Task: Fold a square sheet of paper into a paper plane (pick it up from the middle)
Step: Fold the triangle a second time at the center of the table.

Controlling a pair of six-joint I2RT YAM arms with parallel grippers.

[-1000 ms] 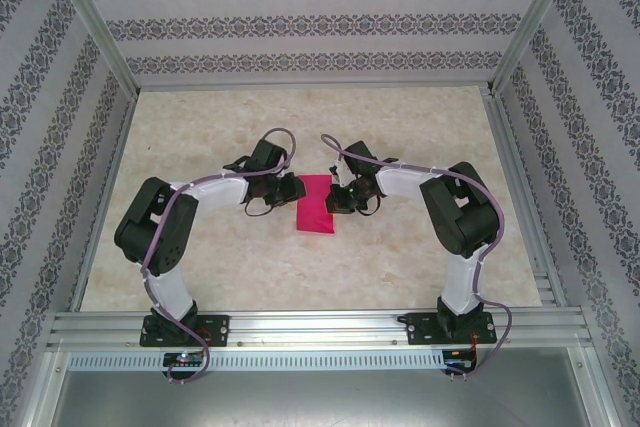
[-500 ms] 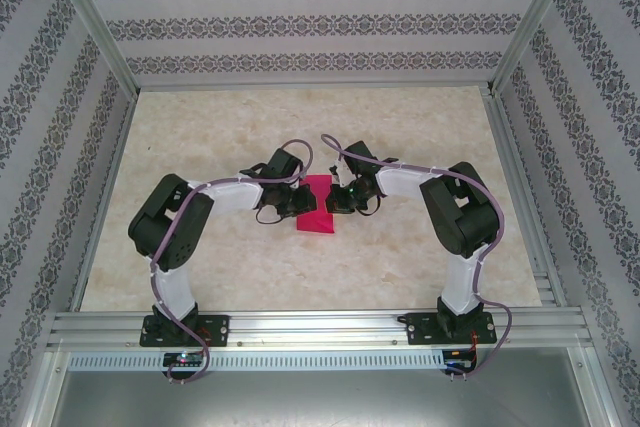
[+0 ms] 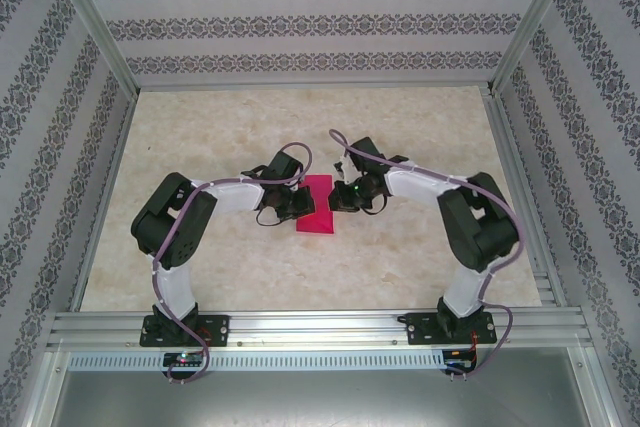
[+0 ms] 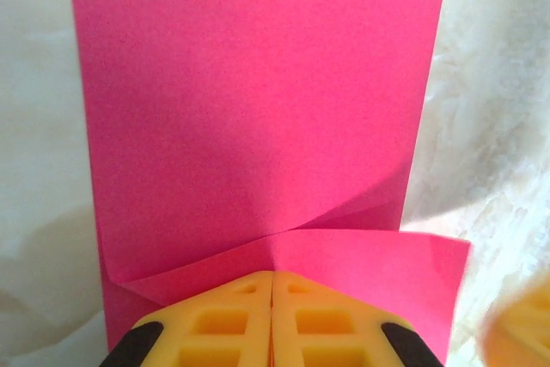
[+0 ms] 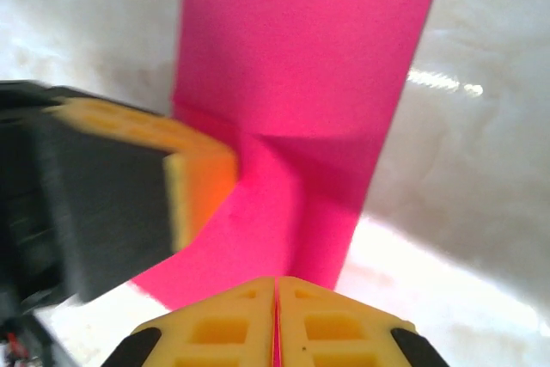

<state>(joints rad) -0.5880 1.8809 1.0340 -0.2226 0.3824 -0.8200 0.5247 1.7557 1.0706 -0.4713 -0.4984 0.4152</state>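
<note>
We start at the left. The left arm (image 3: 175, 232) reaches in from its base at the near edge toward the middle of the bench (image 3: 400, 137). Its left tool (image 3: 292, 205) sits over the left edge of the sheet of paper (image 3: 318, 209). In the left wrist view, the yellow pads of the left tool (image 4: 271, 320) are clenched with no gap between them. The near edge of the sheet of paper (image 4: 258, 100) rises off the bench and creases right at the seam of the pads, so we record this tool as grasping the sheet. The far part of the sheet lies flat.

From above, the sheet is a magenta-pink oblong, plain and unmarked. It lies at the centre of the bench between the two tools, with its long side running away from the arm bases.

The right tool (image 3: 345, 197) stands at the sheet's right edge, close to the left tool. In the right wrist view, the right tool (image 5: 275, 320) has its pads pressed together. The sheet of paper (image 5: 309, 49) stays below them, so we record it as not grasped here. One yellow pad (image 5: 202, 186) of the left tool touches the sheet at the left of that view.

The right arm (image 3: 480, 232) bends back to its base at the near right.
</note>
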